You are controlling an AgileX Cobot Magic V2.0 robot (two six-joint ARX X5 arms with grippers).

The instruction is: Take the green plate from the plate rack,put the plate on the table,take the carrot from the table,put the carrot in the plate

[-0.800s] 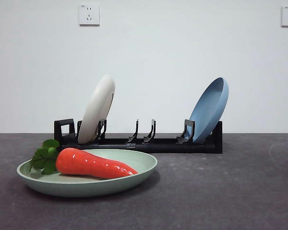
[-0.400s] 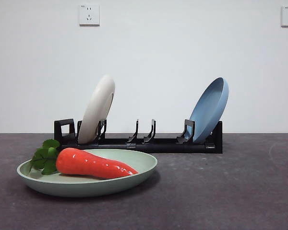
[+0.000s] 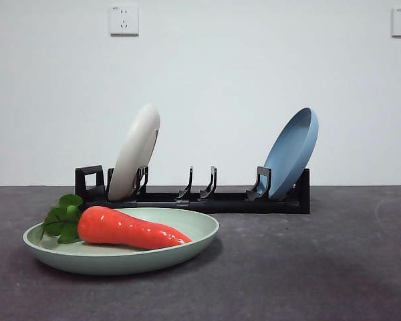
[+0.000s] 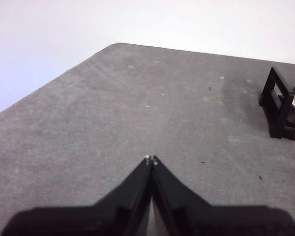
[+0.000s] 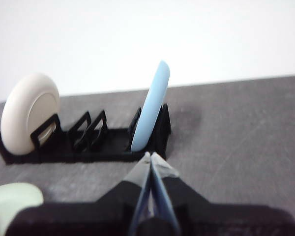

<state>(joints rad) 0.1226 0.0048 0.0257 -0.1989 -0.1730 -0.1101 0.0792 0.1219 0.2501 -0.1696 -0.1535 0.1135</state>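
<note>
The dark grey counter [image 3: 307, 267] stretched across the front view, and the long black plate rack [image 3: 194, 197] stood toward its back, near the white wall. Two plates leaned in the rack's slots: a cream-white plate [image 3: 135, 152] at one end and a light blue plate [image 3: 291, 154] at the other, with the prong pairs between them unfilled. Nearer the camera, apart from the rack, the green plate [image 3: 180, 241] lay flat on the counter. The carrot [image 3: 130, 229] rested inside it, lying lengthwise, its curly green top at the plate's rim and its pointed tip toward the opposite rim. Neither arm showed in the front view. In the left wrist view the left hand [image 4: 151, 159] was clenched on nothing, its tips meeting above bare counter, with one end of the rack at the picture's edge. In the right wrist view the right hand [image 5: 150, 156] was likewise clenched and held nothing, aimed toward the rack's blue-plate end, with part of the green plate's rim at one corner.
</note>
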